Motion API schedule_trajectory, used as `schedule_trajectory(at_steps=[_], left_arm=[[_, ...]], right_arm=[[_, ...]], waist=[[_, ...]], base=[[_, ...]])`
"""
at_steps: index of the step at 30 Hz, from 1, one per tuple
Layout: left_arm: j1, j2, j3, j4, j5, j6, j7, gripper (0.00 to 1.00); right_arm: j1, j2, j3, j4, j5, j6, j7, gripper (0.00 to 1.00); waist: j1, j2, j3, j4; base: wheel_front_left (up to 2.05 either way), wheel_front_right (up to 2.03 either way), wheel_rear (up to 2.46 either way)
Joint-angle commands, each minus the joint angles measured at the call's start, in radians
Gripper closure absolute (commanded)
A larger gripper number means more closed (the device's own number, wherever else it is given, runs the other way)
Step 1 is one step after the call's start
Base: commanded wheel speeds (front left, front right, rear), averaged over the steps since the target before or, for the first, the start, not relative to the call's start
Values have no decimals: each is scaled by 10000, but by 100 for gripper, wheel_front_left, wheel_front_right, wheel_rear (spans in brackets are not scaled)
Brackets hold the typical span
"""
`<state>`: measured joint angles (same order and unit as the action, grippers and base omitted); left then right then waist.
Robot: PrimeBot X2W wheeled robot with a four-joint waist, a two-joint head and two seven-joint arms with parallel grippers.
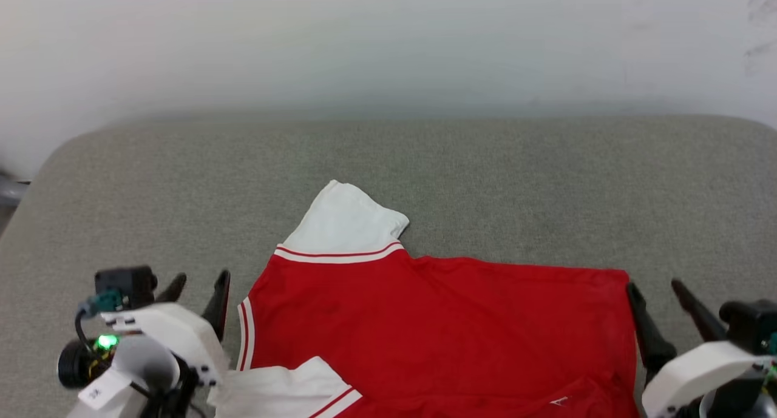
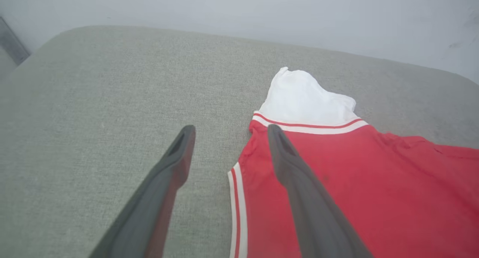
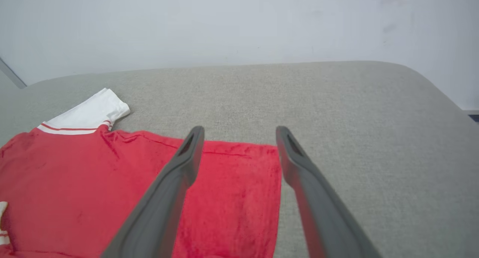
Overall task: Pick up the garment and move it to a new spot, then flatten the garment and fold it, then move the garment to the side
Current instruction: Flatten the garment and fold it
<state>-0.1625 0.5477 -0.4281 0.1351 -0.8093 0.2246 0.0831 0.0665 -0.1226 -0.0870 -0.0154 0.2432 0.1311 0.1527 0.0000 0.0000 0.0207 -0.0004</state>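
Cloth of a smooth red jersey knit made up the garment [image 1: 443, 327] [image 2: 374, 183] [image 3: 93, 187], which was spread nearly flat at the middle of the near edge of a grey padded surface [image 1: 485, 181] [image 2: 93, 100] [image 3: 355, 108]. That surface was covered in a coarse woven fabric and was rounded at its far corners, with a pale wall [image 1: 388, 42] seen behind its far edge. A white short sleeve [image 1: 346, 224] [image 2: 303, 100] [image 3: 93, 110], slightly rumpled at its end, was pointed toward the far edge and was joined to the red body by a red-and-white striped band [image 1: 337, 254]. A second white sleeve [image 1: 285, 387] was laid at the near edge. The red panel's far edge was seen as a fairly straight line, with faint creases across the cloth.

The left gripper [image 1: 200, 290] [image 2: 230, 132] was held just beside the garment's left edge, its two long dark fingers spread well apart and nothing gripped between them; one finger was seen over the red cloth, the other over the bare pad. The right gripper [image 1: 654, 287] [image 3: 240, 132] was likewise spread wide and empty, set astride the garment's right edge. Whether any fingertip was pressed on the cloth could not be told.
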Motion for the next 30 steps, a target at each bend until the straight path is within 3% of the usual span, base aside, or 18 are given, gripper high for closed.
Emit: schedule_trajectory(at_steps=[1,7,13,23,30], left_arm=[[-320,-111,37,64,145,32,-212,0],[-1807,-262,93,612,762,-268,-1150,0],[-3448,-234,63,1491,842,-916,-1037,0],[-5823,462,-208,2797,-47,-2420,1882,0],[-6964,1023,-614,3422,-552,-2918,4570,0]], right_arm=[[-267,49,7,-141,-149,-10,-174,0],[-1148,176,127,-863,-431,-10,-684,0],[-1935,275,290,-1282,-695,-9,-842,0],[-2400,557,624,-932,-602,-10,-1112,0],[-2677,652,876,-508,-419,-10,-1333,0]], waist=[[0,0,284,-149],[0,0,1328,-540],[0,0,2488,-1062],[0,0,3777,-1951],[0,0,4170,-2432]], base=[[0,0,0],[0,0,0],[0,0,0],[0,0,0],[0,0,0]])
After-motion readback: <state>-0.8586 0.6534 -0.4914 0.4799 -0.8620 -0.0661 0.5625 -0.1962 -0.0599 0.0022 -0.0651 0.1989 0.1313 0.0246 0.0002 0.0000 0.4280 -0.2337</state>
